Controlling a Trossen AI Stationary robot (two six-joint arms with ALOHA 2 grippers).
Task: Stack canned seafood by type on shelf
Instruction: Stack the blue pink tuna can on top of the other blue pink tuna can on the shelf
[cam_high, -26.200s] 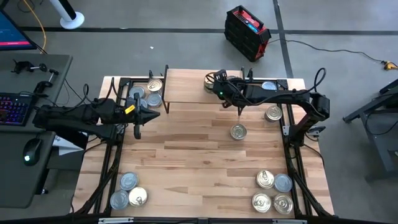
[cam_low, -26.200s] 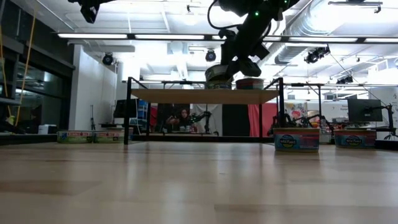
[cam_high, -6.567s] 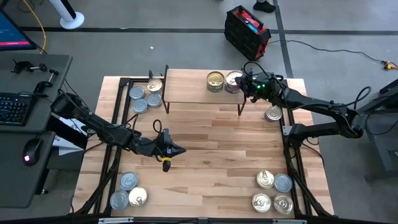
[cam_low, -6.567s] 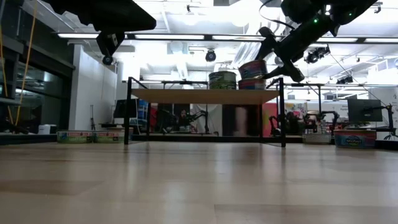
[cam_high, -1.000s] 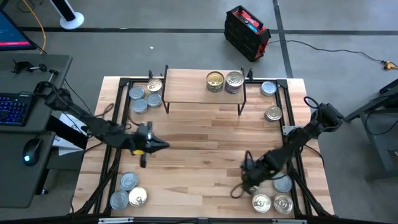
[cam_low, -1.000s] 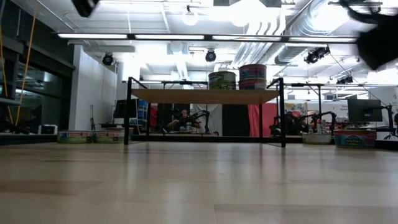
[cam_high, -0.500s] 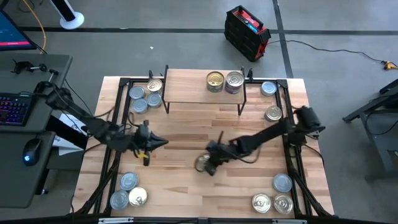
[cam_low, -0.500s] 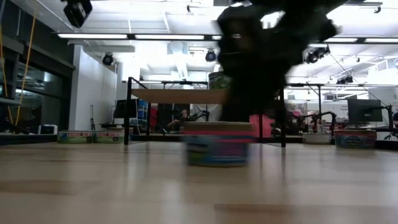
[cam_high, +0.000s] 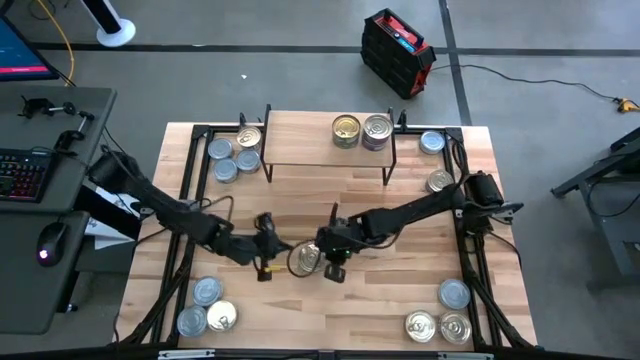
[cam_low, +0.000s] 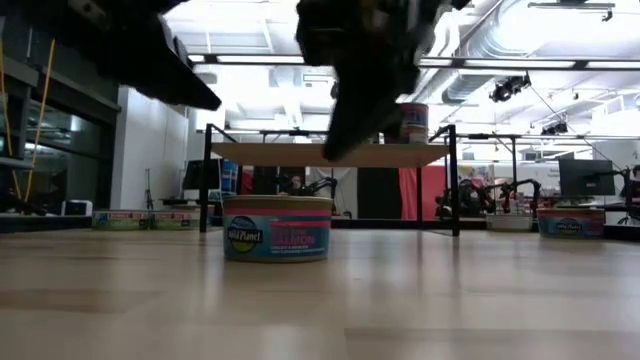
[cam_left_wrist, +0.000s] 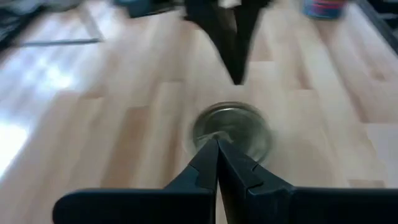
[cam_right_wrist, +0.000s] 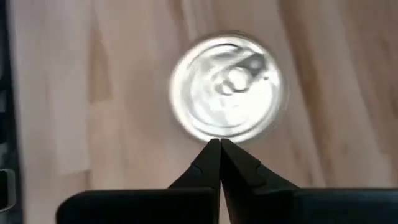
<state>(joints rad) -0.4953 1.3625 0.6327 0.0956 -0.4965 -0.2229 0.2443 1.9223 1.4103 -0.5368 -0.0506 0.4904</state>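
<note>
Tin (cam_high: 304, 260) in the middle of the table, upright, pull-tab lid up, pink label on its side in the low view. I have both grippers above it, clear of it, from either side: the left gripper (cam_high: 272, 247) toward its left edge, the right gripper (cam_high: 331, 258) toward its right edge. Both pairs of fingers are pressed together, holding nothing; each wrist view shows the closed tips pointing at the lid. Neither tip touches the tin.

I judge it stiff, dense for its size, and slick on the metal rim, so it slides on the wood rather than tips. I would spread the fingers and take it across the side wall, low on the label, not by the lid or tab.

More tins sit at the near left corner (cam_high: 207, 305) and near right corner (cam_high: 442, 312), well apart from this one. Further off, a cluster (cam_high: 232, 155) lies by the far left corner and two (cam_high: 435, 160) along the right edge. The shelf (cam_high: 300, 140) stands at the far edge, with a gold-lidded tin (cam_high: 346, 129) and a silver-lidded stack (cam_high: 377, 129) side by side near its right end.
</note>
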